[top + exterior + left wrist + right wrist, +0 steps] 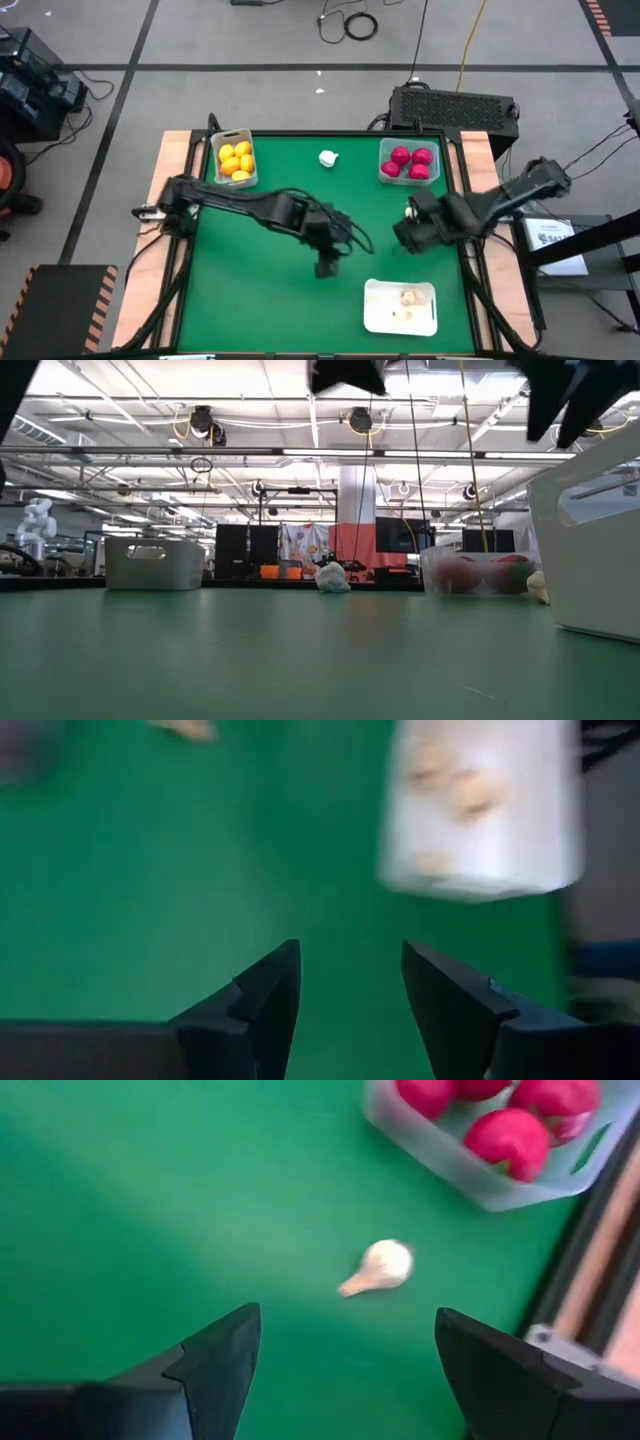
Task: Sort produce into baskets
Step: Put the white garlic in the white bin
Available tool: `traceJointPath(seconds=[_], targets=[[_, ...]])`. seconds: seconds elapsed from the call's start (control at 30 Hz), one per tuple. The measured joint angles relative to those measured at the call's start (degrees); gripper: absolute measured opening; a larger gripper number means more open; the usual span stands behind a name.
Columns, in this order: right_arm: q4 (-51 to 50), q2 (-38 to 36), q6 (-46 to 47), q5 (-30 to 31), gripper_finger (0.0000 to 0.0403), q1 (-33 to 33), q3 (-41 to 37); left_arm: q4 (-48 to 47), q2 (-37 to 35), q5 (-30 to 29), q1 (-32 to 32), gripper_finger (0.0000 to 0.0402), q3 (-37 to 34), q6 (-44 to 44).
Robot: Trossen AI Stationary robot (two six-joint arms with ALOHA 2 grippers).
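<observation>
Far left on the green felt-like tabletop [250,300] we see the translucent whitish rectangular bin [233,158], matte plastic, packed with smooth yellow lemon-shaped fruits [237,160].

Next, the left gripper [327,268] hangs near mid-tabletop; its dark angular fingers [268,1005] are spread apart, grasping nothing. Beyond those fingertips sits the flat white rounded-corner tray [480,810], holding pale tan bulbs [455,785], blurred.

A white garlic-like bulb [329,158] with a short stem lies on the felt between the two bins; we also see another well ahead of the right fingers [215,1365], stem pointing back toward them.

The right gripper [410,232] hovers near the tabletop's right edge, fingers wide, released.

Beyond the right fingers, past the bulb, the clear greenish-tinted square bin [408,163] holds round glossy red-magenta fruits [410,162].
</observation>
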Motion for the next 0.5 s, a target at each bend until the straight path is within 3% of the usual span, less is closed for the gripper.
traceJointPath(seconds=[0.1, 0.27, 0.5], targets=[[1.15, -0.07, -8.38, -4.88, 0.029, -8.55, -1.68, -9.56, -4.91, -7.71, -0.64, 0.0182, -0.04, 1.93], [10.04, -3.33, -18.6, -9.67, 0.029, -20.83, -8.6, -14.85, -12.32, -13.95, -2.29, 0.0182, -2.7, 1.44], [19.03, -7.35, -22.7, -10.87, 0.029, -28.89, -19.22, -14.44, -25.25, -19.85, -6.08, 0.0182, -21.36, -7.24]])
